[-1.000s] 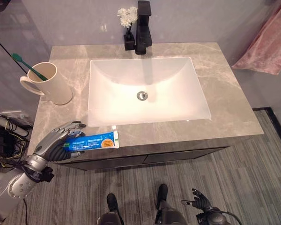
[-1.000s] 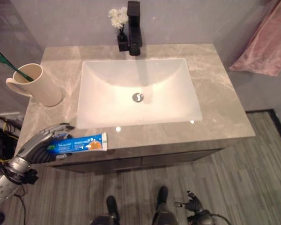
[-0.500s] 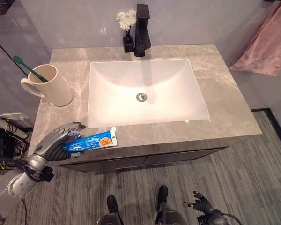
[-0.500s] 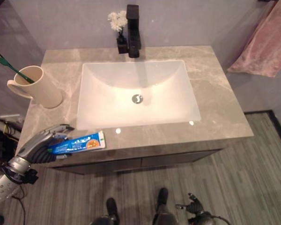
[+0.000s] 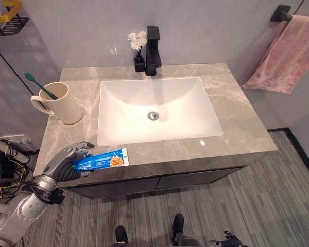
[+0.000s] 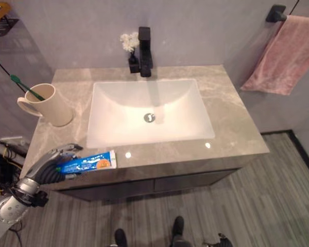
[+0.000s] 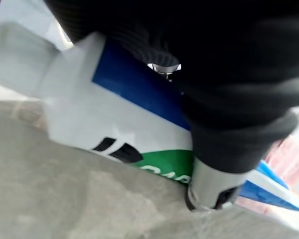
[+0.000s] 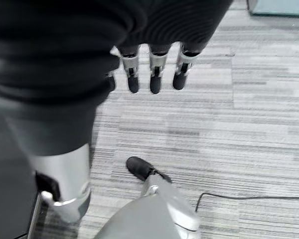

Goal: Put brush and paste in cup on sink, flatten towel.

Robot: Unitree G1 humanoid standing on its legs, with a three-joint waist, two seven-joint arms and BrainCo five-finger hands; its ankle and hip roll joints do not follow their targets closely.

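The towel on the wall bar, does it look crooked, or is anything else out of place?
Yes: the pink towel hangs bunched and slanted off its bar. The toothpaste is at the counter's front edge in the left hand, not in the cup.

Grey marble-look vanity countertop [image 5: 247, 123] with a white rectangular basin [image 5: 157, 108] sunk into the middle. Cream ceramic mug [image 5: 62, 104] standing upright on the left side near the wall, green toothbrush [image 5: 39, 85] leaning out of it. Blue toothpaste tube [image 5: 103, 161] held in the left hand along the front edge, left of centre, just in front of the basin. Black square tap [image 5: 153, 43] at the back edge, small black vase of white flowers [image 5: 139, 51] right beside it
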